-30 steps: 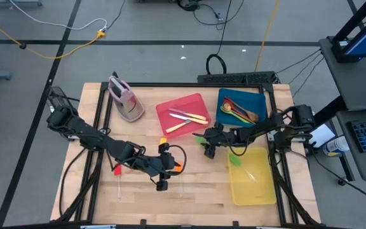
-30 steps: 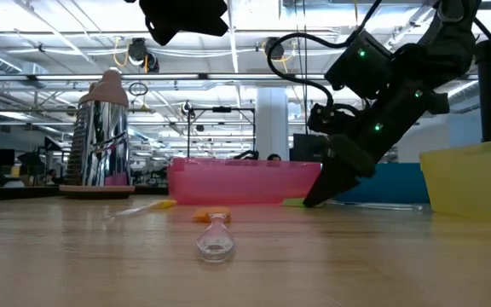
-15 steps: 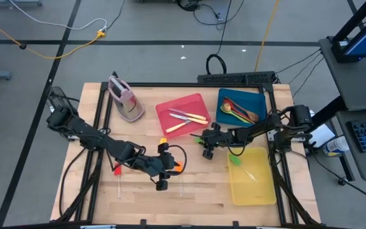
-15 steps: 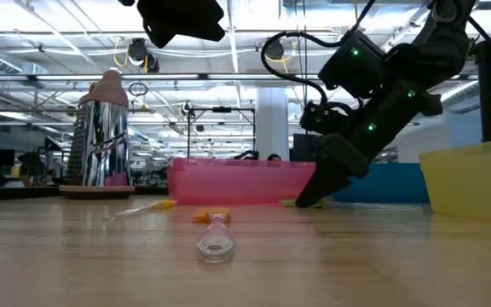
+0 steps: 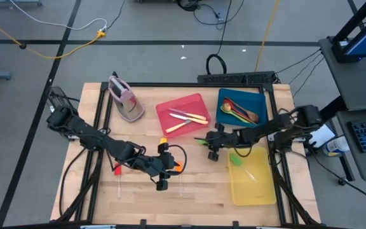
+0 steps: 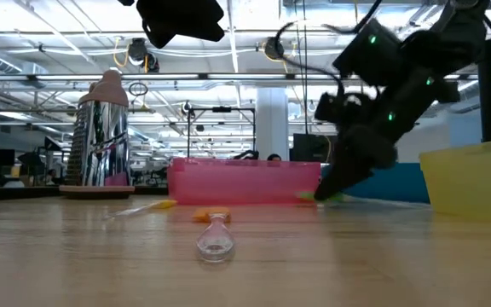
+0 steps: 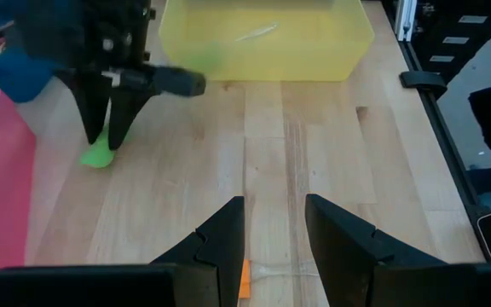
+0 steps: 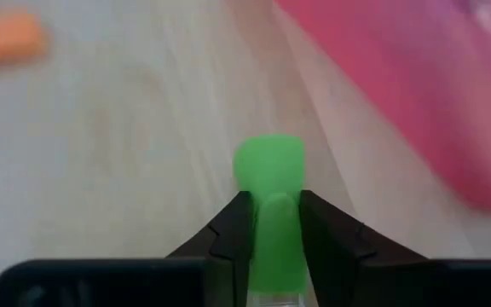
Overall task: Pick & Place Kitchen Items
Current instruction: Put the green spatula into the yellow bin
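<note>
My right gripper (image 5: 210, 151) is shut on a green-headed utensil (image 8: 267, 170) on the wood between the red tray (image 5: 184, 114) and the yellow tray (image 5: 253, 184). My left gripper (image 7: 274, 205) stands open near the table's middle, well above an orange-headed piece (image 7: 243, 277), touching nothing. A red-headed piece (image 5: 116, 168) and a yellow-headed one (image 6: 162, 204) lie flat on the table. A clear handle end (image 6: 215, 243) lies toward the near edge. Cream-handled knives (image 5: 189, 117) lie in the red tray and spoons (image 5: 239, 109) in the blue tray (image 5: 259, 102). My right gripper pinches the rear part of the green head (image 8: 273, 223) between its two fingers. The fingers (image 7: 102, 119) slant down from the table's right side. The head's front (image 7: 98, 155) sticks out past the fingertips, low over the wood. Whether it rests on the table I cannot tell.
A pink-grey stand (image 5: 126, 100) rests at the far left. The yellow tray holds another green-headed piece (image 5: 236, 159). Bare wood lies along the near edge between the two arms. Cables run behind the table's far edge.
My right gripper has gone a little toward the table's right edge and slightly up, with the green head at its fingertips.
</note>
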